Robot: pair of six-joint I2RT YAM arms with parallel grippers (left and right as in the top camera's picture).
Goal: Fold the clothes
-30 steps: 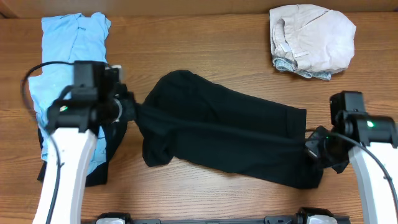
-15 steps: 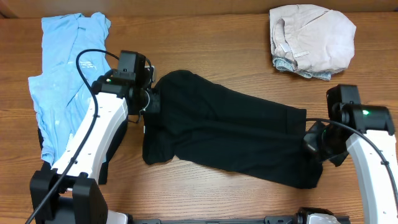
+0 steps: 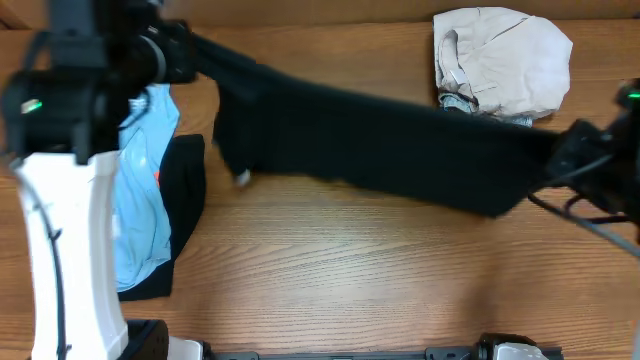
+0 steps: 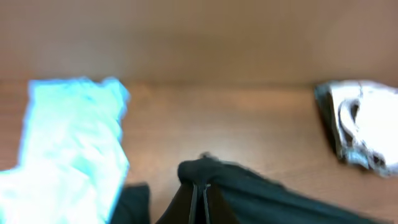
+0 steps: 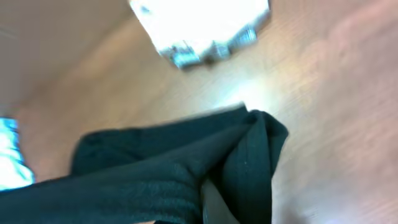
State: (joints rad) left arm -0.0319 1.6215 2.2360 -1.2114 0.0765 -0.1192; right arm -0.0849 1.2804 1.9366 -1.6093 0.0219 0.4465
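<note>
Right now you have the black shirt (image 3: 380, 140) strung out above the table (image 3: 350, 280) like a band, running from the far left corner towards the right edge. The left gripper (image 4: 200, 198) is pinched tight on one bunched end. The right gripper (image 5: 211, 200) is clamped on the other end, with fabric gathered around its fingers.

The job now looks like spreading the shirt flat before any fold. Aim for the bare wood in the middle and along the near edge. Lower both ends at an even height so the hanging part lands first and drags smooth. Don't let either pinch loosen until the cloth lies on the wood.

Mind the beige bundle (image 3: 500, 65) in the far right corner. From overhead the shirt crosses its near side, and you cannot tell whether they touch, so draw the span towards the near edge. Also steer away from the light blue shirt (image 3: 145, 210) and the other black piece (image 3: 185, 200) along the left edge. The small white label (image 3: 242, 178) hangs near the left end.
</note>
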